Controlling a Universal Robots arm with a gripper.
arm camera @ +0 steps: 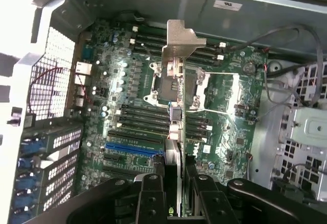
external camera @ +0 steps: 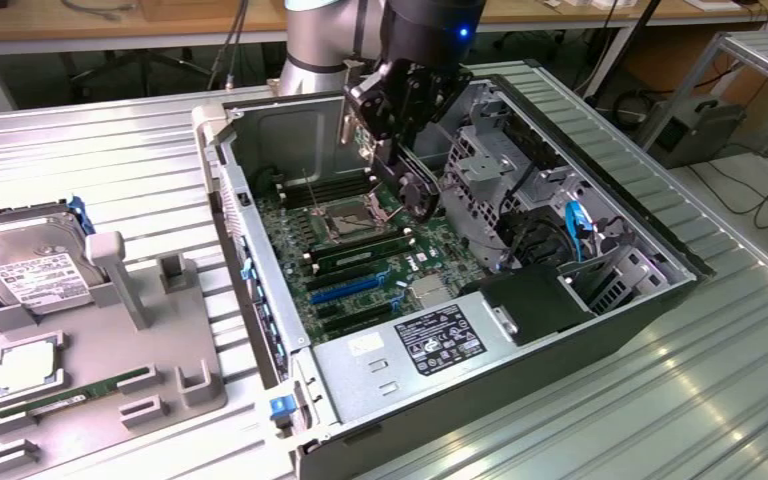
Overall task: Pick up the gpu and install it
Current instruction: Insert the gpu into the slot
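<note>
1. The desk [external camera: 704, 400] is of ribbed metal and carries all the things.
2. On it lies the open case [external camera: 491, 415], and we look into it from above.
3. The arm [external camera: 317, 40] comes down over the case from the far side of the desk.
4. A grey tray [external camera: 117, 330] stands beside the case, at the exterior view's left.
5. The green board [external camera: 357, 275] [arm camera: 127, 106] covers the bottom of the case. It has black slots and one blue slot [arm camera: 135, 148].
6. The claw [external camera: 400, 150] [arm camera: 173, 196] hangs inside the case above the board. It is closed on the gpu [external camera: 414, 185] [arm camera: 181, 42], with one finger on each face of the card.
7. The gpu is held on its edge over the processor socket [external camera: 357, 212], and its silver bracket is at the end away from the claw. We cannot tell if the card touches the board.
8. A drive [external camera: 31, 265] with a white label lies at the far end of the tray.
9. A green stick [external camera: 84, 392] lies at the near end of the tray.
</note>
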